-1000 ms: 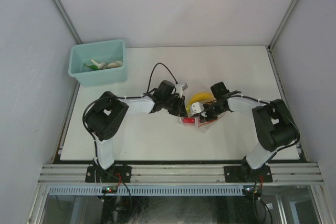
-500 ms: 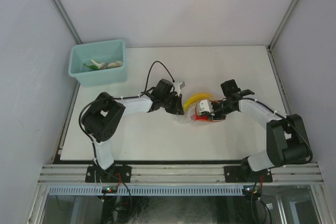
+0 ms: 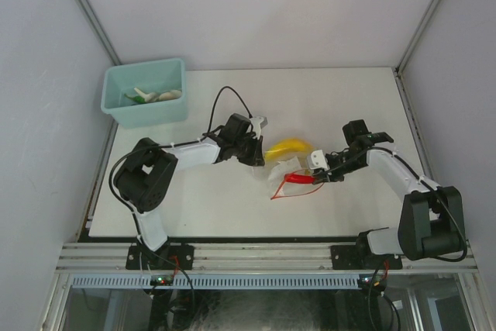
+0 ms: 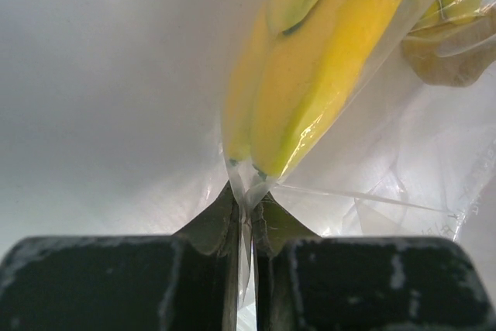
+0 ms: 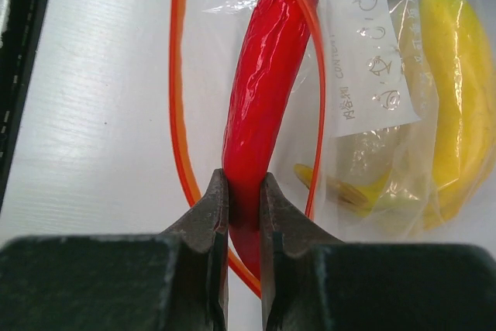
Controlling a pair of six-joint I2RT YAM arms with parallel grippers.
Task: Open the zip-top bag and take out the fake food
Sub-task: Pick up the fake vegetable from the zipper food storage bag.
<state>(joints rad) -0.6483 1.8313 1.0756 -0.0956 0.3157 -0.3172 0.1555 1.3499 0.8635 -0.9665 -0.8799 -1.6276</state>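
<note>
Pinches zip-top bag (image 4: pixel 364 153) film with left gripper (image 4: pixel 246 215), red piece (image 5: pixel 263 75) with right gripper (image 5: pixel 242 191). Shows banana (image 5: pixel 453 98) bagged, whitish piece (image 3: pixel 167 95) and green piece (image 3: pixel 136 100) in teal bin (image 3: pixel 147 114).

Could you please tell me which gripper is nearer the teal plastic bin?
Left: the left gripper is to the teal plastic bin's right; the right gripper lies farther right.

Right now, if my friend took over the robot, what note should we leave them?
Left gripper: jaws shut on the zip-top bag by the banana.
Right gripper: jaws shut on the red piece, at the bag's mouth.
Done: zip strip gapes in a loop, so the bag is open; whitish and green pieces lie in the teal bin.
Left: pull the red piece clear, then get the banana out.
</note>
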